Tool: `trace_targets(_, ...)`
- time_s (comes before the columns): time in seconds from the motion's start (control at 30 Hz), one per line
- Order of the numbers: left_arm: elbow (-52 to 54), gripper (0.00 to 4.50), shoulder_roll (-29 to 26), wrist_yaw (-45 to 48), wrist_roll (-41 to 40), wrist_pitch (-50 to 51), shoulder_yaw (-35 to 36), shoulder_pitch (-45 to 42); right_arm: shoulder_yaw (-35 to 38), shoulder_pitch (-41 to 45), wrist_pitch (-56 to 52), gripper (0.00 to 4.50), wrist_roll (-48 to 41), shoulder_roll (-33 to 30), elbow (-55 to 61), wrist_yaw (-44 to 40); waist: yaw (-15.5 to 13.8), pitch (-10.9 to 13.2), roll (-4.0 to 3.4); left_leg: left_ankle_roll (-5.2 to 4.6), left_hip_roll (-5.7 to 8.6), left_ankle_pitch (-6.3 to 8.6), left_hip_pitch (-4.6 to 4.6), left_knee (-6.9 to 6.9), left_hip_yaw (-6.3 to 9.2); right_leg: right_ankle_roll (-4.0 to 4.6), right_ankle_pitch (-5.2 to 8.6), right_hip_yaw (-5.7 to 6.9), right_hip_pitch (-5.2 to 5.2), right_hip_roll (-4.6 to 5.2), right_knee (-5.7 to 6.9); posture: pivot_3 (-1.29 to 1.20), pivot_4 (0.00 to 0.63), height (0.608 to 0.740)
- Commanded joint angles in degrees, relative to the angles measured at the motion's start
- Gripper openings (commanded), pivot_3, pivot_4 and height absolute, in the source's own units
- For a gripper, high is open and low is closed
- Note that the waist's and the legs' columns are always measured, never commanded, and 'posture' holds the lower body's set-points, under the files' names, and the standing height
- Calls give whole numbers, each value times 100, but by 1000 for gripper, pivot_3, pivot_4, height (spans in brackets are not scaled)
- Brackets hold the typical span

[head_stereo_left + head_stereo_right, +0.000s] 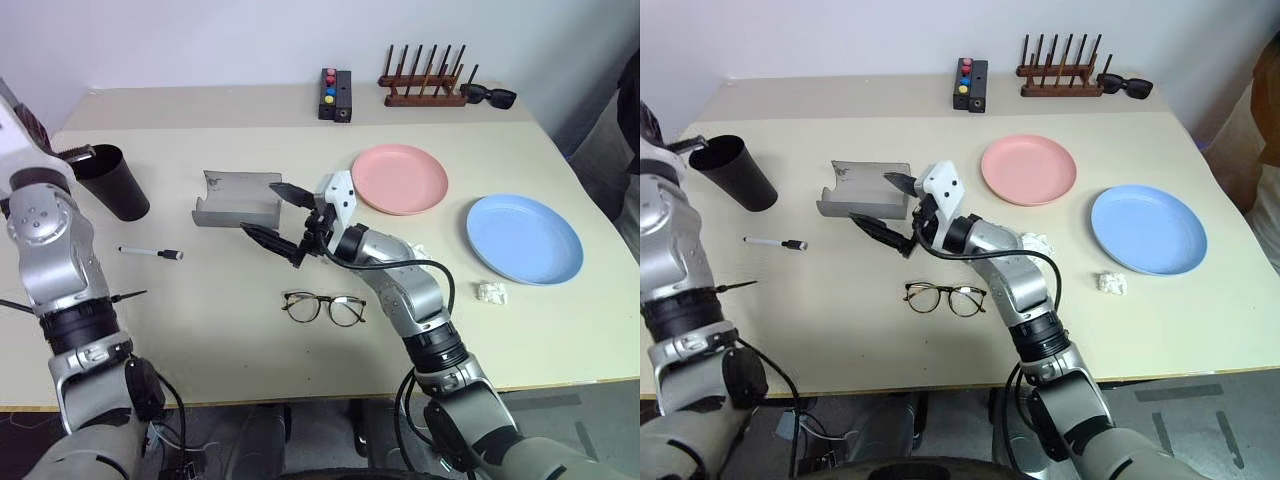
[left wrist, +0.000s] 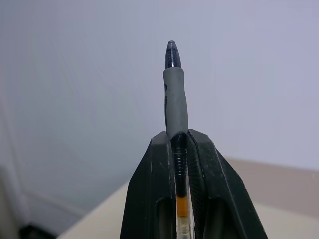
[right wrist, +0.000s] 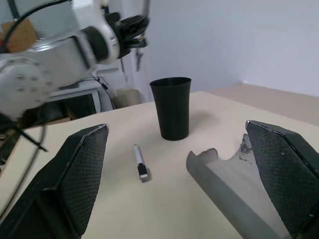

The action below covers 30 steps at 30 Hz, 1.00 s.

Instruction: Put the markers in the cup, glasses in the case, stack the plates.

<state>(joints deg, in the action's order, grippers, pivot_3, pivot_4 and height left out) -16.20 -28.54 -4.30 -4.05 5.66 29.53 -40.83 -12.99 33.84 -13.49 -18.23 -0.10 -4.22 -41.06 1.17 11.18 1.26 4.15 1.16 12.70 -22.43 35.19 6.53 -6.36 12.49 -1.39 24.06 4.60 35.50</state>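
Note:
My left gripper (image 2: 177, 134) is shut on a marker (image 2: 175, 94) with a grey grip and a dark tip, held up beside the rim of the dark cup (image 1: 115, 182) at the table's left. A second marker (image 1: 150, 252) lies flat on the table in front of the cup. The grey case (image 1: 238, 200) lies open mid-table, and my right gripper (image 1: 260, 207) hangs open at its right end with nothing between its fingers. Nearer the front edge lie the wire-rimmed glasses (image 1: 324, 307). The pink plate (image 1: 400, 178) and the blue plate (image 1: 525, 238) sit apart on the right.
Along the back edge stand a black box with coloured buttons (image 1: 335, 95) and a wooden peg rack (image 1: 425, 85), with black sunglasses (image 1: 490, 96) beside it. Crumpled paper bits (image 1: 491, 292) lie near the blue plate.

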Motion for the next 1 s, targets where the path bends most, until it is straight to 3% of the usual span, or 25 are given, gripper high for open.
trace_targets(0.03, -939, 53, -284, -26, 113, -916, -139, -398, -37, 20, 59, 4500, -68, 95, 194, -31, 2, 0, 0, 0, 0, 0, 0, -1, 0, 0, 0, 0, 1, 0, 0, 0, 150, 740)
trace_targets(0.4, -3083, 53, -507, -425, 258, -2220, -553, -1040, 51, 4, 87, 4500, -54, 25, 227, 19, 7, 0, 0, 0, 0, 0, 0, -2, 0, -1, 0, 1, 4, 0, 4, 0, 150, 740)
trace_targets(1.0, -3250, 53, -329, -455, -75, -2384, -608, -930, 33, 14, 118, 4500, -89, 43, 210, -51, 9, 0, 0, 0, 0, 0, -1, -1, 1, -1, 0, 1, 5, 0, 8, 0, 150, 740)
